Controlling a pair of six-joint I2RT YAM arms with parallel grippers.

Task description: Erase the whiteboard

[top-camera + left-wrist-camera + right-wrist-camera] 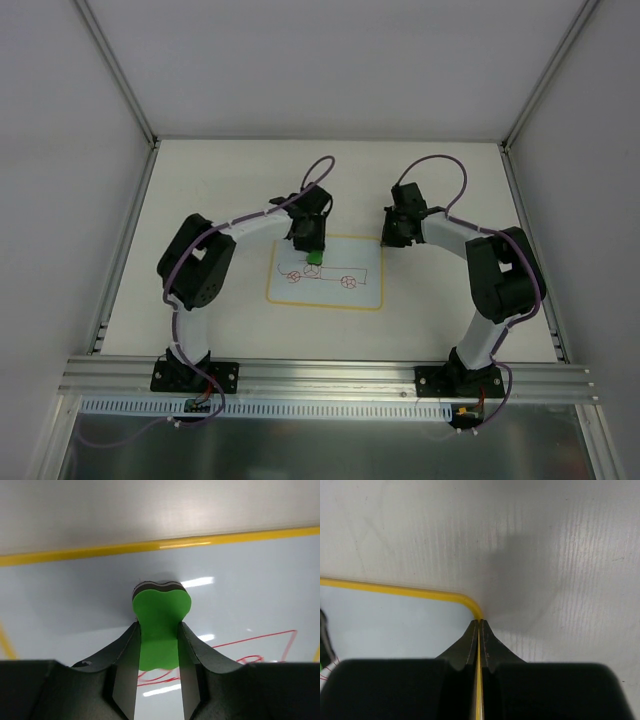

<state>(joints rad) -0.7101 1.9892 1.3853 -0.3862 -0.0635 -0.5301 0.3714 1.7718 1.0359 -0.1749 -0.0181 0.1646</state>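
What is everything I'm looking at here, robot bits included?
whiteboard: one, white with a yellow border, flat on the middle of the table
drawing: one, red lines of a wheeled vehicle, on the whiteboard's near half
eraser: one, green with a dark underside, against the whiteboard above the drawing
table: one, white, under everything
rail: one, silver metal, along the table's near edge
walls: three, pale grey, behind and beside the table
left arm: one, black and white with a purple cable, left side
right arm: one, same colours, right side
left hand: one, black, shut on the eraser
right hand: one, black, shut on the whiteboard's edge at its far right corner
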